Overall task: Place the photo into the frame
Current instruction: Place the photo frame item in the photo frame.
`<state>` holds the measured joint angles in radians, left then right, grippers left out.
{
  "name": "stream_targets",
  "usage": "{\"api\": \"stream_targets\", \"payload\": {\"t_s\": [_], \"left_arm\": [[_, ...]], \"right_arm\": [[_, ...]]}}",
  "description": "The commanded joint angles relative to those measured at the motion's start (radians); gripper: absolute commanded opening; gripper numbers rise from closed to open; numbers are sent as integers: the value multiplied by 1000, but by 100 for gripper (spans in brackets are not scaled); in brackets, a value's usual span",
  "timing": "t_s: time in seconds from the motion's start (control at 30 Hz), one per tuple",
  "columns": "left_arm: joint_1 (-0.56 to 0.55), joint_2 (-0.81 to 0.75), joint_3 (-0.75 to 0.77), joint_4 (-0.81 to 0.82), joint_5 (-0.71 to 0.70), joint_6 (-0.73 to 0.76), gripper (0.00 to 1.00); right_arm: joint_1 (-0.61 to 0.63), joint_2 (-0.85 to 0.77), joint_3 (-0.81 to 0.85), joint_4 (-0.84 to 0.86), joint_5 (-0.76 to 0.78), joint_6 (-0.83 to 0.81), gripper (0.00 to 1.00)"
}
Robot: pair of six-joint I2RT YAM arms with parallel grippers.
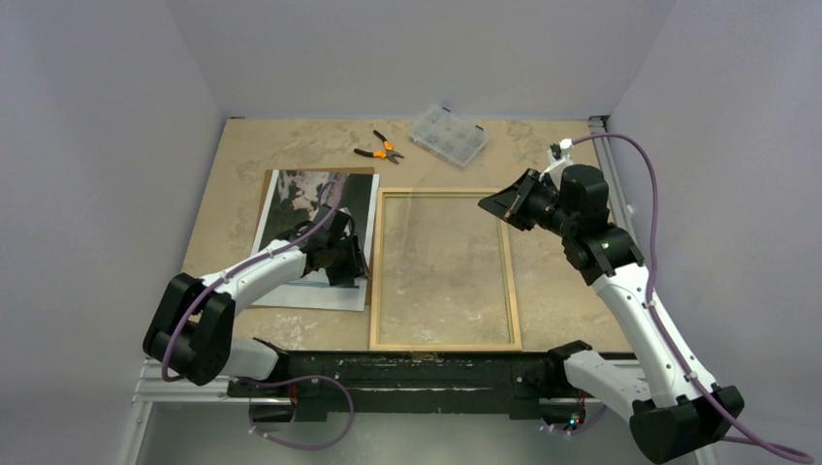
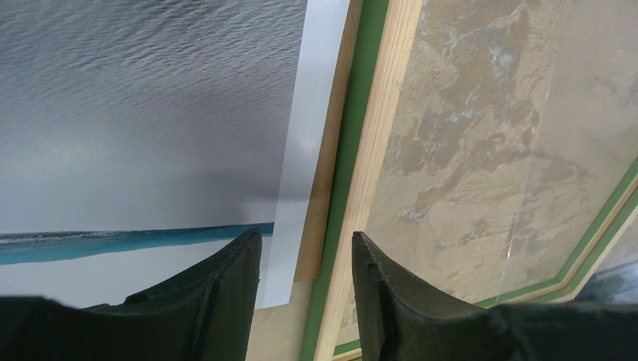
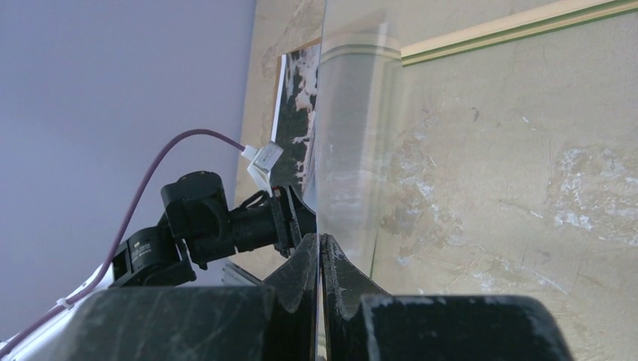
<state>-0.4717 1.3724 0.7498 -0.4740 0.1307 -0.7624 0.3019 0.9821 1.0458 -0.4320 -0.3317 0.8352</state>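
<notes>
The photo (image 1: 310,208) lies face up at the left, on a brown backing sheet (image 1: 320,171). The frame (image 1: 441,341) lies flat in the middle with its pale wood side up. My left gripper (image 1: 351,263) is open and empty, low over the photo's right edge. In the left wrist view it (image 2: 306,235) straddles the photo's white border (image 2: 308,150), the backing's edge (image 2: 323,218) and the frame's left rail (image 2: 376,150). My right gripper (image 1: 490,205) is shut on the clear pane (image 3: 350,150). It (image 3: 321,239) holds the pane by one edge, tilted up over the frame.
Orange-handled pliers (image 1: 380,149) and a clear compartment box (image 1: 448,136) lie at the back of the table. Grey walls close in on the left, back and right. The left arm (image 3: 203,226) shows beyond the pane in the right wrist view.
</notes>
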Motion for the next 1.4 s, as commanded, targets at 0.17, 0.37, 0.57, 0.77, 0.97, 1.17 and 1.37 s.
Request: {"api": "stream_targets", "payload": {"t_s": [0.17,0.37,0.57,0.77,0.97,1.17,1.37], "left_arm": [[2,46,-4,83,41,12,37],[-4,87,-8,95,39,15,27],[-5,100,-6,83,21,18,17],[-5,100,-2,79,21,20,14],[-5,95,-1,78,28,21,13],[-5,64,0,72,30,20,17],[-4,-20,2,65,33,14,34]], "right_arm": [[2,-55,-18,113,29,67,0],[2,-64,-49,163,-1,81,0],[2,-82,-93,223,-16,104,0],[2,-109,-130,245,16,115,0],[2,-136,-219,307,24,144,0],[2,-130,-263,341,14,143,0],[2,-138,-277,344,20,140,0]]}}
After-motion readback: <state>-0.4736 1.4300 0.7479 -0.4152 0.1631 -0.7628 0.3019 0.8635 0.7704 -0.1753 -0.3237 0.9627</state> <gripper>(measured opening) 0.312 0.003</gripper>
